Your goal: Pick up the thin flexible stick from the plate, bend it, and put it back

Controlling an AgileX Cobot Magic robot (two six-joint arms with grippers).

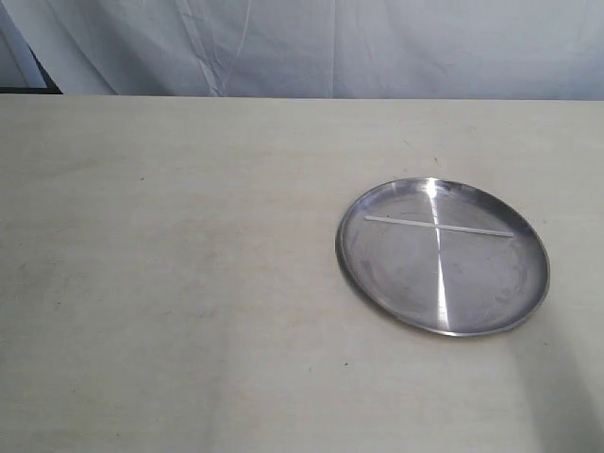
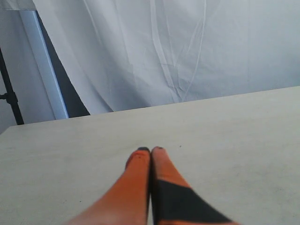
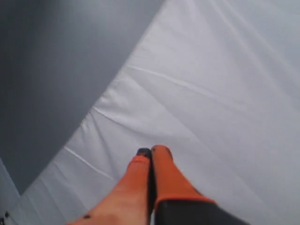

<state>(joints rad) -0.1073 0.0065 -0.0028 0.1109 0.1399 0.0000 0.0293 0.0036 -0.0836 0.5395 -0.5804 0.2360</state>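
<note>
Thin flexible stick (image 1: 439, 225): lay flat across plate (image 1: 491, 302), right part of counter (image 1: 170, 283), long axis left-to-right. Left pincer (image 2: 150, 150), right pincer (image 3: 152, 150): both pressed together, empty, neither over the plate. Right arm judged nearer.

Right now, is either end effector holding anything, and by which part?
Nothing is held. The left end effector and the right end effector are both shut and empty; the thin flexible stick lies on the plate.

A pale, faintly scuffed tabletop (image 1: 189, 283) runs back to a creased white cloth backdrop (image 1: 396, 47) — softly, evenly lit — with a dark gap (image 1: 45, 83) at its left end and a black stand (image 2: 10, 98) beyond the table's far edge.
</note>
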